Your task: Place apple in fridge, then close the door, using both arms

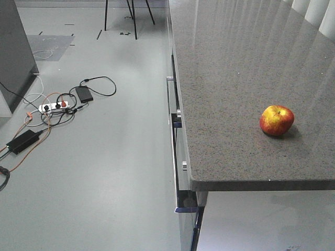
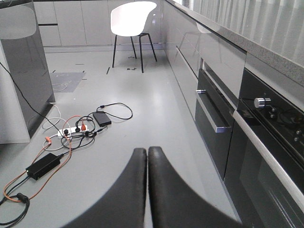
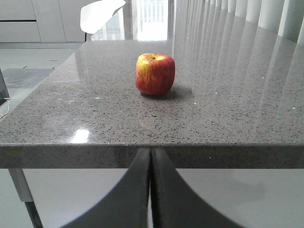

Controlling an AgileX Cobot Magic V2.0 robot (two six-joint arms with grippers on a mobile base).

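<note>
step in hand: the approach; pick not yet begun. one apple (image 1: pixel 276 120) sits alone on the bench (image 1: pixel 225 78), back from its near edge. two hands: left hand (image 2: pixel 147 152) clenched on nothing, over the floor (image 2: pixel 152 104); right hand (image 3: pixel 151 152) clenched, empty, higher than the bench edge, facing the apple. next move calls for the right hand to unclench and reach in. one chair (image 2: pixel 133 19) beyond.

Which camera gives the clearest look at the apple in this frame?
The right wrist view: the apple sits close and centred on the grey countertop, stem dimple and red-yellow skin plain. The front-facing view shows it smaller, from above, near the picture's right edge. The left wrist view does not show it.
</note>
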